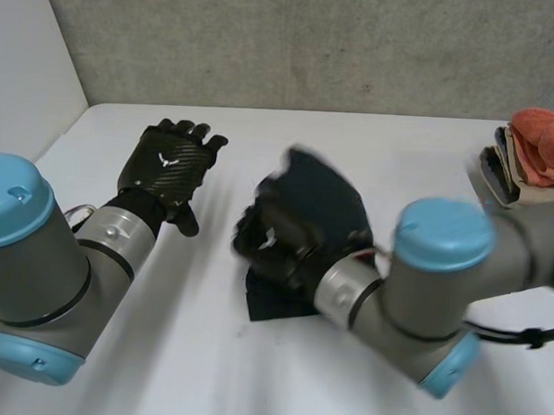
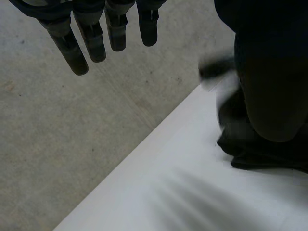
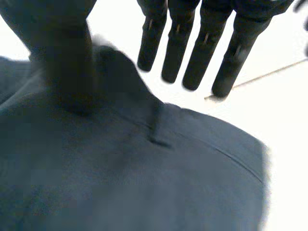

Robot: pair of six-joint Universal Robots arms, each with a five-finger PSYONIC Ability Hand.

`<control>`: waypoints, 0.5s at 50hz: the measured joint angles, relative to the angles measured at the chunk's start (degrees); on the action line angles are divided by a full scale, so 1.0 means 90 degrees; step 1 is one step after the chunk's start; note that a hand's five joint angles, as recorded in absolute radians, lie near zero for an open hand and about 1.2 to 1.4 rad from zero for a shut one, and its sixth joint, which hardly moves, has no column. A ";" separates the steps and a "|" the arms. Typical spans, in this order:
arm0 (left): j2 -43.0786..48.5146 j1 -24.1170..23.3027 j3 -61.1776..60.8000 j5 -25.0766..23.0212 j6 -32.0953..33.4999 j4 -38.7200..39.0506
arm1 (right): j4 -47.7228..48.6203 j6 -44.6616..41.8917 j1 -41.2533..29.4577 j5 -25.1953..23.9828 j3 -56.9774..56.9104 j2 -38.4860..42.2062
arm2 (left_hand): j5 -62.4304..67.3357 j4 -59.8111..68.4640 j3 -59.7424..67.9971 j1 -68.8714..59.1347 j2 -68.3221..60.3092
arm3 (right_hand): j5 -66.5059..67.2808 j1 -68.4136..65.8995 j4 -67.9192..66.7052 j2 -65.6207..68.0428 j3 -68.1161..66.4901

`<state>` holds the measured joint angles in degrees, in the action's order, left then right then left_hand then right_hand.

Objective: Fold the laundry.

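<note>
The dark garment (image 1: 326,196) lies bunched at the middle of the white table (image 1: 186,351), and you have the right hand (image 1: 268,240) on it, fingers (image 3: 202,43) straight past the cloth's edge, thumb resting on the fabric (no curl round it). Your left hand (image 1: 168,165) hovers well apart, fingers relaxed and holding nothing. A stack of folded laundry (image 1: 540,152) sits at the table's right edge.

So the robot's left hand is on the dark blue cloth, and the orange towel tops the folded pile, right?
Not quite: the head view shows the right hand on the dark blue cloth; the left hand is apart from it. The orange towel does top the folded pile.
</note>
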<state>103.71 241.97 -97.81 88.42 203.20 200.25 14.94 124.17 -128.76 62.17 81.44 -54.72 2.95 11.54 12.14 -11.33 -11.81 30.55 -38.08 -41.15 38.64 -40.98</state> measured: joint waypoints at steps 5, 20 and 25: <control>-0.0001 0.0000 0.0162 0.0008 -0.0001 0.0028 | -0.0036 0.0192 -0.0166 0.0141 -0.0156 0.0143 | 0.0000 0.0001 0.0000 -0.0001 0.0000 | -0.2931 0.2668 0.2973 -0.2768 0.2955; 0.1586 -0.1015 0.2741 0.0022 -0.0893 -0.0477 | -0.0592 0.6391 0.1665 0.1102 0.0426 -0.1861 | 0.0000 0.0001 0.0000 -0.0001 0.0000 | -0.3073 0.2752 0.3231 -0.2957 0.3217; 0.2584 -0.1446 0.3721 0.0054 -0.1102 -0.1171 | -0.1641 0.6367 0.2188 0.1029 -0.0013 -0.1526 | 0.0000 0.0008 0.0000 -0.0008 -0.0003 | -0.3073 0.2752 0.3231 -0.2957 0.3217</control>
<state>126.96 228.95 -64.32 88.90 193.28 189.71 0.17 181.48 -109.07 71.43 81.32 -68.45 2.95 11.61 12.14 -11.40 -11.83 2.89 -13.31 -12.06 12.03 -12.02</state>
